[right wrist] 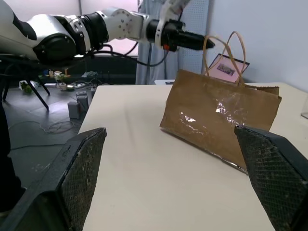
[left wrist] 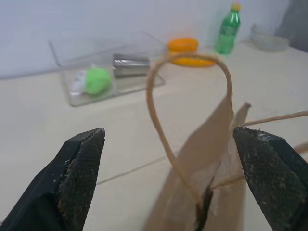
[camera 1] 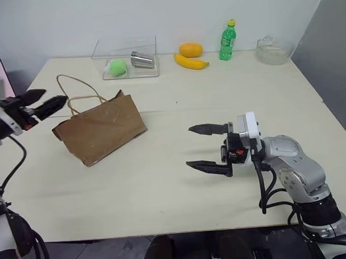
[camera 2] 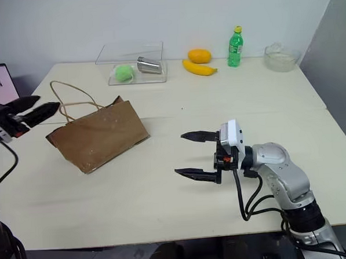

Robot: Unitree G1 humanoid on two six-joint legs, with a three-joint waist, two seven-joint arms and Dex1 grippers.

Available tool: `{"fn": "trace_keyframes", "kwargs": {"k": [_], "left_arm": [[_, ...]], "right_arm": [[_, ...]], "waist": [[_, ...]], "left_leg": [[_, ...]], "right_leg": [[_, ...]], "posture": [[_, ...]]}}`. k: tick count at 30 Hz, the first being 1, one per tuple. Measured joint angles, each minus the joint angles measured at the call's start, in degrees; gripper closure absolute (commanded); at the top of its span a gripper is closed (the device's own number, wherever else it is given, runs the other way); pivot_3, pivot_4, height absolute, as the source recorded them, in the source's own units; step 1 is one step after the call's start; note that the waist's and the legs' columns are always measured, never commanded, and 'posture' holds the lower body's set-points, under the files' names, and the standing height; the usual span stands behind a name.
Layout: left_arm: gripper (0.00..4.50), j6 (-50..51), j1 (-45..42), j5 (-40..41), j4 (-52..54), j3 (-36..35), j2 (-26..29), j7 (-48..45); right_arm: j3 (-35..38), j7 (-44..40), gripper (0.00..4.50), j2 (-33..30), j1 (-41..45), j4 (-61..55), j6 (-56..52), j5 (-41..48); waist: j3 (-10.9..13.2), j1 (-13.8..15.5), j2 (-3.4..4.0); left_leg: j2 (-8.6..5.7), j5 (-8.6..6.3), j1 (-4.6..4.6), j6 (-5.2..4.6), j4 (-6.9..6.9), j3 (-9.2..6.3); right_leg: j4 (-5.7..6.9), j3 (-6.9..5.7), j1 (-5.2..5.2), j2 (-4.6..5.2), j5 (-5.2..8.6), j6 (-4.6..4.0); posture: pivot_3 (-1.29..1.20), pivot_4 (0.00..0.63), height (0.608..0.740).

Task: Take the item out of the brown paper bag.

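The left gripper [camera 1: 48, 100] stands with its jaws spread wide and nothing between them, hanging just beside the loop handles [camera 1: 78, 91] of the brown paper bag [camera 1: 101, 128], pointed toward them but not touching. The bag stands on the table [camera 1: 181, 181] with its mouth up, creased, a shiny strip on its face. The right gripper [camera 1: 209, 148] is likewise wide open and empty, level over the bare table, well apart from the bag and aimed at it. Beyond the bag, far from both grippers, lie a clear tray [camera 1: 127, 57], a banana [camera 1: 191, 61], an orange [camera 1: 191, 49], a green bottle [camera 1: 228, 41] and a glass bowl [camera 1: 273, 50].
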State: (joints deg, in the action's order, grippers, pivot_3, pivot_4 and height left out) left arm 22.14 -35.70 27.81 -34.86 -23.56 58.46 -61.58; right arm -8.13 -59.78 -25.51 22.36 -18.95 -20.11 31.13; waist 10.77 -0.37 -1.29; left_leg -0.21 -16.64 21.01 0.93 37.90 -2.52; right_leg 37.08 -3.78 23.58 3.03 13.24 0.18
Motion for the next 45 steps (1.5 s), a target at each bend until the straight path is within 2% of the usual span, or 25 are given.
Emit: {"fn": "trace_keyframes", "kwargs": {"k": [5, 8, 15, 21, 32, 35, 45], "left_arm": [[0.05, -0.24, 9.97, 0.19, 6.09, -0.52, -0.02, -3.61], [0.05, -1.84, 10.82, -1.03, 6.21, 0.20, -0.19, -3.89], [0.05, -3.75, 1.54, -2.80, 3.31, 4.50, -2.89, -2.97], [0.05, -6.90, -4.31, -6.37, -6.33, 8.42, -5.09, -3.04], [0.05, -9.32, -16.75, -10.21, -17.28, 9.77, -4.55, -3.42], [0.59, -10.06, -18.46, -11.31, -19.01, 10.30, -4.56, -4.10], [3.65, -11.60, -21.72, -13.46, -22.26, 10.56, -4.56, -5.42]], "right_arm": [[0.00, -0.02, 0.00, -0.30, -0.38, -0.23, -0.46, 0.07], [-0.01, -0.14, 0.00, -0.32, -0.37, -0.21, -0.46, 0.07], [-0.41, -0.15, 0.00, -0.02, 0.66, 0.06, -0.41, -0.14], [-0.50, -0.01, 0.00, 0.80, 0.98, 0.07, -0.38, -0.27], [-0.51, 0.06, 0.00, 1.12, 1.28, 0.08, -0.34, -0.64], [-0.51, 0.06, 0.00, 1.17, 1.29, 0.08, -0.33, -0.67], [-0.53, 0.06, 0.00, 1.16, 1.29, 0.08, -0.33, -0.73]], "waist": [[0.00, 0.10, 0.00], [-0.01, 0.54, -0.02], [-0.03, 0.55, -0.05], [-0.02, 0.08, -0.08], [-0.03, 0.16, -0.11], [-0.03, 0.16, -0.11], [-0.03, 0.16, -0.11]], "left_leg": [[0.00, 0.00, 0.01, 0.00, 0.02, -0.03], [-0.01, 0.00, 0.02, 0.00, 0.02, -0.17], [-0.10, 0.00, 0.01, 0.00, 0.03, -0.06], [-0.05, 0.00, 0.02, 0.00, 0.04, 0.02], [-0.10, 0.00, 0.02, 0.00, 0.08, 0.08], [-0.09, 0.00, 0.02, 0.00, 0.08, 0.09], [-0.09, 0.00, 0.02, 0.00, 0.09, 0.09]], "right_leg": [[0.01, -0.01, 0.00, 0.02, 0.00, -0.01], [0.01, -0.11, -0.03, 0.02, 0.00, -0.01], [0.00, -0.06, -0.07, -0.05, -0.02, 0.02], [0.02, -0.06, 0.00, -0.13, -0.02, 0.01], [0.06, -0.08, -0.01, -0.18, -0.03, 0.04], [0.07, -0.07, 0.00, -0.18, -0.03, 0.04], [0.08, -0.07, 0.00, -0.18, -0.03, 0.04]], "posture": [[0.00, 0.150, 0.740], [0.00, 0.150, 0.740], [0.00, 0.150, 0.740], [0.00, 0.150, 0.740], [0.00, 0.150, 0.740], [0.00, 0.150, 0.740], [0.00, 0.150, 0.740]]}}
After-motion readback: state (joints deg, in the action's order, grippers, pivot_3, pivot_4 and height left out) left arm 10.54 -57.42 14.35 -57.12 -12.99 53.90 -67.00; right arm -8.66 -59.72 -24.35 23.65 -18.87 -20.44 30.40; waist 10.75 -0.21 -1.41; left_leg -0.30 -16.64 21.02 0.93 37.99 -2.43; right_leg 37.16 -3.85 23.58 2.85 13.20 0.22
